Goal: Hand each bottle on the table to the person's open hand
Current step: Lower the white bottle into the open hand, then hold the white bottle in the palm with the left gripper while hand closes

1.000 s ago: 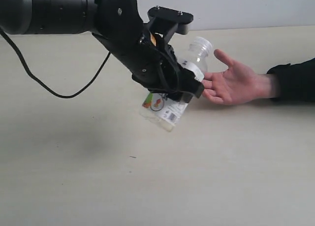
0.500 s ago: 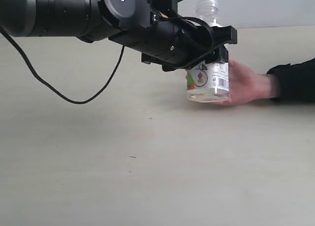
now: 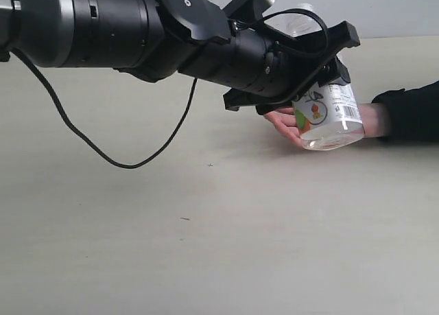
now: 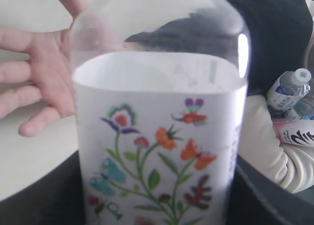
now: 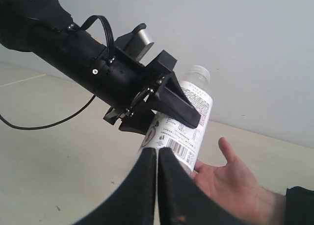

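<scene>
Likely a robot lab, bare beige table (image 3: 206, 253), plain pale wall (image 5: 255, 48), cabled black arm (image 3: 103, 27)

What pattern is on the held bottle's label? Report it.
The label shows colourful flowers on white, best in left wrist view.

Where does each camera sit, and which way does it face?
Exterior: raised above the table, facing the left arm, whose left pincer holds the bottle over the hand.
Left wrist: behind the left pincer, whose edges show, facing the bottle closely, hand beyond.
Right wrist: behind the shut right pincer, facing the left arm.
Shared: all show bottle and hand.
</scene>
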Tool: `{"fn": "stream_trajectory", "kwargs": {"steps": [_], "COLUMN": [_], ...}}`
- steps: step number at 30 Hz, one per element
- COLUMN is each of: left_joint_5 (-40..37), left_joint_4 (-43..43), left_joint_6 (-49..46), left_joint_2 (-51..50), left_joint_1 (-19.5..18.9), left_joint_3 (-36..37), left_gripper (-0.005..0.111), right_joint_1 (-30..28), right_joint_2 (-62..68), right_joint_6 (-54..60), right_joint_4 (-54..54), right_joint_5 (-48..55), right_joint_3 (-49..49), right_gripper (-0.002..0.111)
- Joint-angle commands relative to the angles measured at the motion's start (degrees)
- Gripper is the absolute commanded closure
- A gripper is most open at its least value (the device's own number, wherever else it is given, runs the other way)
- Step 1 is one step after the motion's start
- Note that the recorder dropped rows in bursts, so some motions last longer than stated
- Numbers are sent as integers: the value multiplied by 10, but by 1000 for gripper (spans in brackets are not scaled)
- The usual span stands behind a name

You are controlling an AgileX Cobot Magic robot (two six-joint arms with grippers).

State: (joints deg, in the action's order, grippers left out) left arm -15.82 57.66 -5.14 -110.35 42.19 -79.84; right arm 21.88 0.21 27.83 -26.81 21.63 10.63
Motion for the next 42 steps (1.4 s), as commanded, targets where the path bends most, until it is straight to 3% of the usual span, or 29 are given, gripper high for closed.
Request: {"fn": "stream_trajectory", "kwargs": {"steps": [1,13,22,26,30,34,36,42], "left_joint_5": [-4,5,22,32,65,200,232,216], "left_joint_4": [-3,-4,217,228,245,254,254,256], "left_joint_6": [-5,-5,-2,-1,-1,-4,-18,-33], "left_joint_2": [-2,-3,-3,-5,-17,-26,-34,-81], "left_joint_1": [0,0,0,0,2,32,44,50], "left_joint_3": [-3,-3,-3,-3,-3,-5,-21,-104], "left_gripper": [107,107,107,107,107,107,107,107], "right_joint_1": [1,1,1,1,1,1,1,1], "right_joint_2": [-2,-2,-2,-2,-2,-2,-2,-2], "right_joint_6": [1,1,1,1,1,1,1,1], "right_joint_4": [-1,-1,-1,-1,-1,-1,-1,-1], "right_joint_5": [-1,-1,-1,-1,-1,-1,-1,-1], "right_joint_3": [-1,-1,-1,-1,-1,-1,-1,-1], "right_gripper": [106,106,106,106,106,106,106,106]}}
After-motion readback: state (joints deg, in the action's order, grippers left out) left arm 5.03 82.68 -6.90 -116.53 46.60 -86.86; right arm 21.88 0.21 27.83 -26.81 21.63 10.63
